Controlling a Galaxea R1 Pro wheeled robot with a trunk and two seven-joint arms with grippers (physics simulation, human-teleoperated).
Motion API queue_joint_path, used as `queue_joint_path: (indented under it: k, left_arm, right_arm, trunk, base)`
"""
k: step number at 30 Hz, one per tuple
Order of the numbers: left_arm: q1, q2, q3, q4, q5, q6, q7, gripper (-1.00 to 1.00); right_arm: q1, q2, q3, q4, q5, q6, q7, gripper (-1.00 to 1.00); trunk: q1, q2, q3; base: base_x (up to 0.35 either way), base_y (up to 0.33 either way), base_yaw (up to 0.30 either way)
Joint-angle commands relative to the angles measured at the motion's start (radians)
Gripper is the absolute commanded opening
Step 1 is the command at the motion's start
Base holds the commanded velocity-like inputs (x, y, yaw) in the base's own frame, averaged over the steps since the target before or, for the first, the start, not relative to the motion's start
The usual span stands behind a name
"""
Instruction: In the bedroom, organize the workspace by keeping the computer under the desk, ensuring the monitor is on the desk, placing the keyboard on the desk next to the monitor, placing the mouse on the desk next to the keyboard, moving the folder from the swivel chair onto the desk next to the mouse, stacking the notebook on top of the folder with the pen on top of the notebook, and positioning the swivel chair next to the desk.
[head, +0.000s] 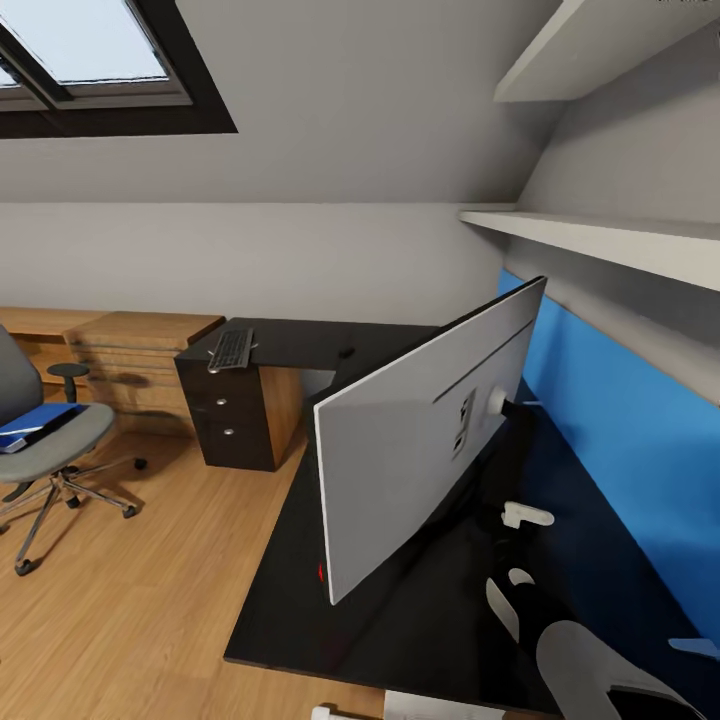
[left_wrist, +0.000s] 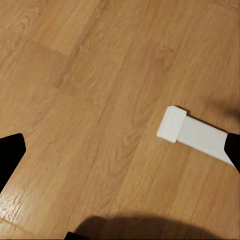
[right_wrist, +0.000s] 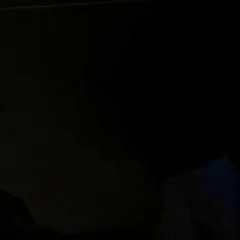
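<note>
From the head view, the right arm (head: 590, 650) lies nearest, a white and black forearm reaching forward over the black desk (head: 300, 620) toward the back of the monitor (head: 425, 430). Its gripper sits somewhere near the monitor's base, dark against the dark desktop, so I cannot tell whether its jaws are parted or closed. The monitor stands on the desk, its grey back toward the camera and its long axis running diagonally away to the right, along the blue wall panel (head: 620, 400). The keyboard (head: 232, 349) lies well apart at the far end of the desk, over the drawer unit (head: 235, 415), to the left of the monitor and beyond it. The swivel chair (head: 45, 440) stands on the wooden floor (head: 150, 600) at the far left, carrying the blue folder (head: 35, 420). Both lie on the left arm's side.

In the left wrist view, bare wooden floor lies below, with dark fingertips (left_wrist: 11, 155) set wide apart at the picture's edges, holding nothing.

The right wrist view is almost black; nothing there can be read.
</note>
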Motion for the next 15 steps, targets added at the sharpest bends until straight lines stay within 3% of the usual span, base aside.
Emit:
queue_joint_path:
  k: [1,15]
  left_arm:
    - [0.0,-0.001,0.003,0.0,0.001,-0.002,0.0,1.0]
    - [0.0,-0.001,0.003,0.0,0.001,-0.002,-0.001,1.0]
  right_arm:
    - [-0.001,0.0,-0.003,0.001,0.0,-0.003,0.001,1.0]
    - [-0.001,0.0,-0.003,0.001,0.001,-0.003,0.004,1.0]
  trunk:
    - [0.0,-0.001,-0.001]
    - [0.0,-0.001,-0.001]
  base:
    - [-0.157,0.0,0.0]
    - [-0.285,0.0,0.0]
